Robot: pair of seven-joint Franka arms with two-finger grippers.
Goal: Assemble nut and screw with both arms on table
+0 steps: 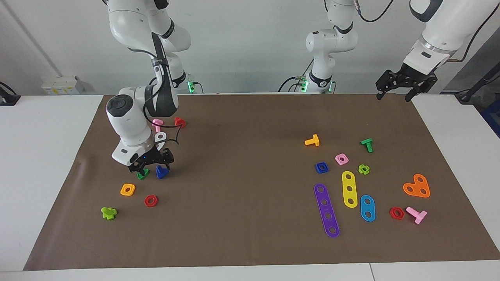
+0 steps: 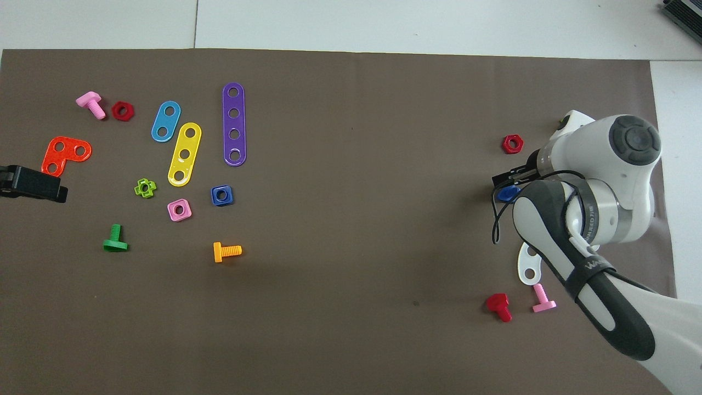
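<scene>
Screw (image 1: 161, 171): small blue plastic bolt on mat (image 1: 250, 242) at right arm's end, just beside green triangular nut (image 1: 142, 174). Prob. light, stiff, smooth; best pinched across flat sides of triangular head. Right gripper (image 1: 151, 167) low over it, jaws spread, not yet gripping. Nut (image 1: 321, 168) well apart, beside pink square nut (image 1: 341, 159). Left gripper (image 1: 406, 86) waits w/ jaws spread over mat corner.

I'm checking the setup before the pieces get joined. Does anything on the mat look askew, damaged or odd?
Nothing stands out. The right gripper is low over the screw; the nut lies flat among undamaged loose pieces.
</scene>
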